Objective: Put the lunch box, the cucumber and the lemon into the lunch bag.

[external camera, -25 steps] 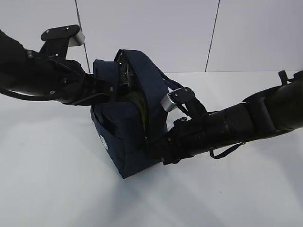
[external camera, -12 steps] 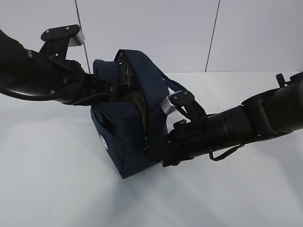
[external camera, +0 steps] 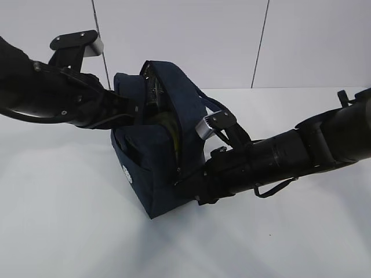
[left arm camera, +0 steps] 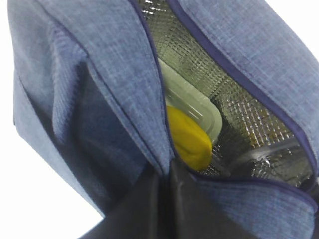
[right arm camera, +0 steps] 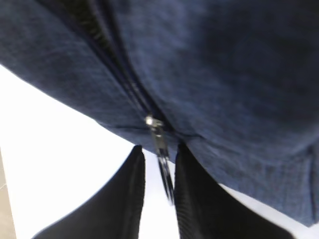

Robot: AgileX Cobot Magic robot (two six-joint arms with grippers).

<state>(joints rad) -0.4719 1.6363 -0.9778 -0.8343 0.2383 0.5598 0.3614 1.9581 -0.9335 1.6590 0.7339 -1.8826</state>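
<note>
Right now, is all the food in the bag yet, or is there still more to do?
Mostly packed: the lemon and the lunch box already sit inside the lunch bag. The cucumber cannot be made out. In hand: the left gripper pinches the bag's edge shut-jawed, and the right gripper has its jaws around the zipper pull. Left: zipping the open top closed.

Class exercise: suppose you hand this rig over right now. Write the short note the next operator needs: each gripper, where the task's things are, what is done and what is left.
Left gripper: jaws shut on the lunch bag fabric at the edge of its opening, holding it.
Right gripper: jaws around the zipper pull at the bag's lower corner.
Inside the bag: lemon resting against the lunch box, silver lining behind.
Cucumber: cannot be made out in any view; check.
Done: box and lemon packed.
Left: confirm the cucumber; the zipper is still open.
</note>
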